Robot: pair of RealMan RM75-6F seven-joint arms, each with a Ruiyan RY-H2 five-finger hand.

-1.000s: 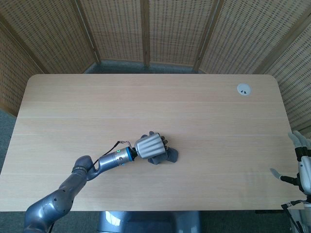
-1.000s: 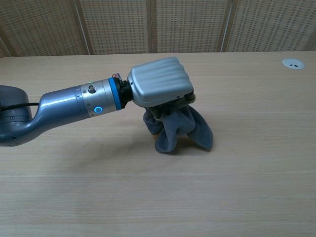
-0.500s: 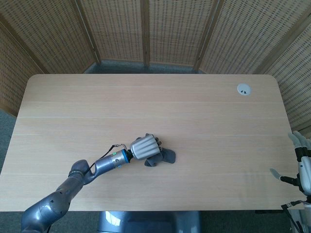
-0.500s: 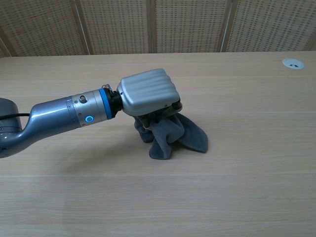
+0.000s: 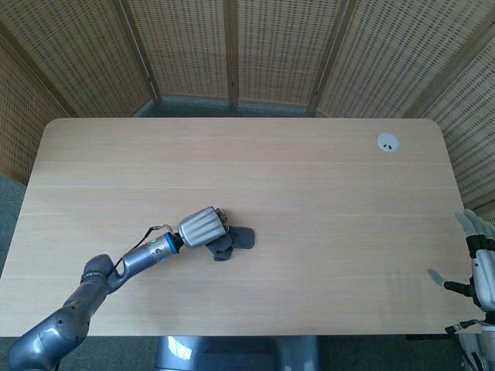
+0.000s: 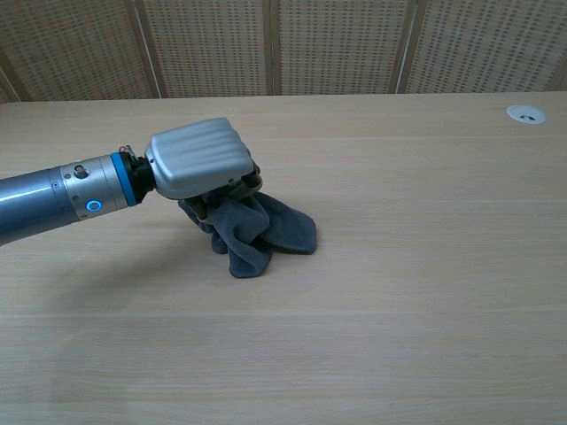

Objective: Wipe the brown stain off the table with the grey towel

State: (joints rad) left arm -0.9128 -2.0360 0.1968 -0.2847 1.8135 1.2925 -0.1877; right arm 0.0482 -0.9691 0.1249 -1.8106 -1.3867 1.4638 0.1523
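My left hand (image 5: pixel 203 227) (image 6: pixel 197 160) grips the bunched grey towel (image 5: pixel 232 242) (image 6: pixel 257 232) and presses it onto the wooden table (image 5: pixel 309 193), left of centre near the front. The towel trails out to the right of the hand and lies on the wood. No brown stain shows in either view; the spot under the towel and hand is hidden. My right hand (image 5: pixel 479 259) hangs at the table's front right edge, fingers spread, holding nothing. It is absent from the chest view.
A small white round cable grommet (image 5: pixel 387 142) (image 6: pixel 525 113) sits in the table's far right corner. Woven wicker screens (image 5: pixel 232 46) stand behind the table.
My left hand has dragged the towel leftward across the table. The right hand has stayed still.
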